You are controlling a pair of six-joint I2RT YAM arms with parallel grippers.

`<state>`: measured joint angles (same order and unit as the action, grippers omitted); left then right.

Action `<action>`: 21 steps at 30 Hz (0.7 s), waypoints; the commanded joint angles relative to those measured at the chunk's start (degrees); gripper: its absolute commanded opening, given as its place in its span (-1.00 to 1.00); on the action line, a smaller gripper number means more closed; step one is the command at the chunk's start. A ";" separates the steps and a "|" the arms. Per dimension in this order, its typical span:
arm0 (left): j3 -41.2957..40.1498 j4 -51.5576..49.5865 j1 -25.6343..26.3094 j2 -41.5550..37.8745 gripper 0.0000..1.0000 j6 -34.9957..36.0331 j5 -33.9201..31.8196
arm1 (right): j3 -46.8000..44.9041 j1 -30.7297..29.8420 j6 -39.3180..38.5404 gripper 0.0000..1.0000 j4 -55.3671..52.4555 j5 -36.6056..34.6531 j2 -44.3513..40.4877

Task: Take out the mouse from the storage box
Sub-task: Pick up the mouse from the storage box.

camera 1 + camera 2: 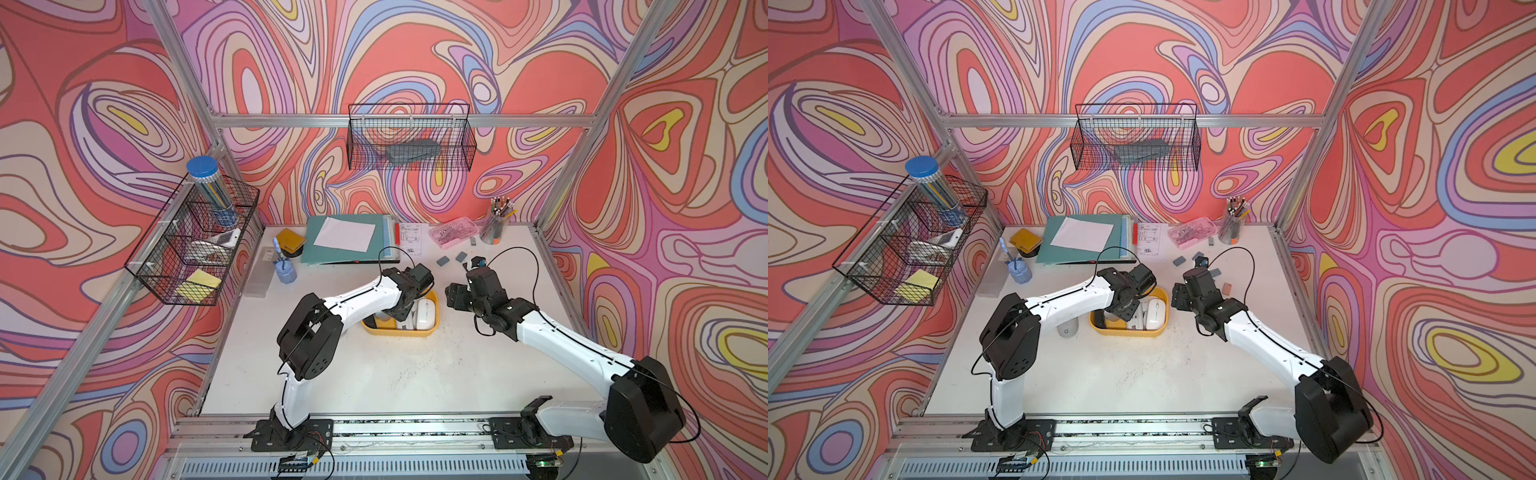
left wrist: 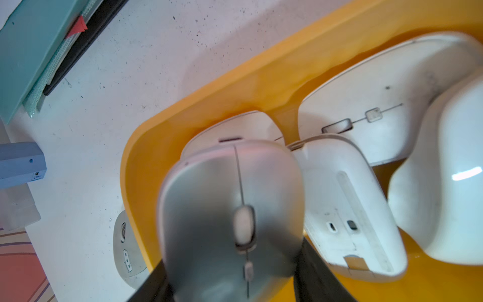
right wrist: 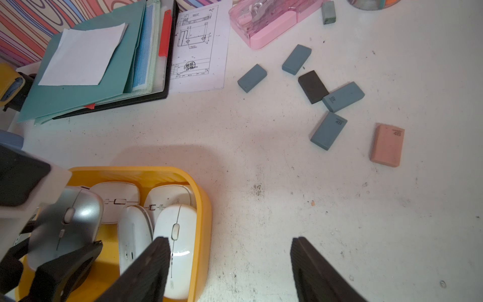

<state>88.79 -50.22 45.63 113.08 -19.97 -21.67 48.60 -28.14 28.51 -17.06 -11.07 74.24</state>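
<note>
Everywhere swirly pink walls (image 1: 415,62), speckled white table (image 1: 374,374); left tool (image 2: 232,274) tight around silver mouse (image 2: 230,198), right tool (image 3: 230,243) spread.

Robotics laboratory cell, dressed as an office desk. Silver aluminium-profile frame (image 1: 291,120) carries printed swirl-pattern backdrop panels (image 1: 83,124); two white-and-black robot arms (image 1: 361,297) are mounted on a metal rail (image 1: 415,428) at the lower edge of both top views. White tabletop (image 1: 374,374) holds teal plastic folders (image 1: 320,255), grey rubber erasers (image 1: 444,261) and a clear pencil cup (image 1: 494,228).

Six mice (image 3: 177,235), one storage box (image 3: 203,209), two wire baskets (image 1: 409,137).
</note>
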 commanded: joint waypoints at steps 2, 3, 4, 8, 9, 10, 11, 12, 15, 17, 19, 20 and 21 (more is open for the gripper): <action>0.59 -0.79 -0.36 -3.21 -1.00 0.44 -2.46 | -0.81 0.34 -0.64 0.48 1.15 -0.10 -1.20; 0.51 -0.84 -0.43 -3.83 -1.00 0.83 -2.58 | -0.82 0.37 -0.65 0.48 1.15 -0.11 -1.17; 0.63 -0.91 -0.58 -4.21 -1.00 1.06 -2.81 | -0.81 0.37 -0.66 0.48 1.20 -0.10 -1.11; 0.47 -1.11 -2.12 -5.87 -1.00 1.66 -2.87 | -0.80 0.37 -0.66 0.47 1.15 -0.01 -1.03; 0.55 -1.19 -2.61 -6.21 -1.00 1.77 -2.52 | -0.87 0.35 -0.65 0.47 1.15 -0.05 -1.07; 0.46 -1.28 -3.04 -6.53 -1.00 1.77 -2.34 | -0.80 0.37 -0.67 0.48 1.13 -0.05 -1.02; 0.36 -1.20 -3.54 -7.03 -1.00 1.98 -2.01 | -0.86 0.37 -0.65 0.48 1.15 -0.03 -1.02; 0.32 -1.13 -4.05 -7.44 -1.00 2.04 -1.66 | -0.95 0.37 -0.66 0.47 1.15 -0.09 -1.02; 0.28 -1.76 -6.29 -8.84 -1.00 2.25 -0.42 | -0.88 0.41 -0.70 0.47 1.15 0.05 -1.04; 0.28 -2.16 -8.48 -9.78 -1.00 2.30 0.74 | -0.91 0.37 -0.71 0.47 1.15 0.20 -1.16; 0.32 -2.30 -11.20 -10.60 -1.00 2.30 2.71 | -0.95 0.33 -0.65 0.47 1.20 0.35 -1.22; 0.38 -2.41 -12.81 -10.87 -1.00 2.39 3.51 | -0.91 0.32 -0.66 0.47 1.15 0.51 -1.31; 0.50 -2.44 -14.16 -11.06 -1.00 2.47 4.45 | -0.92 0.37 -0.72 0.47 1.23 0.56 -1.29</action>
<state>88.79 -50.81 34.48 104.29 -18.00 -19.66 48.51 -28.14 28.27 -16.67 -10.85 74.11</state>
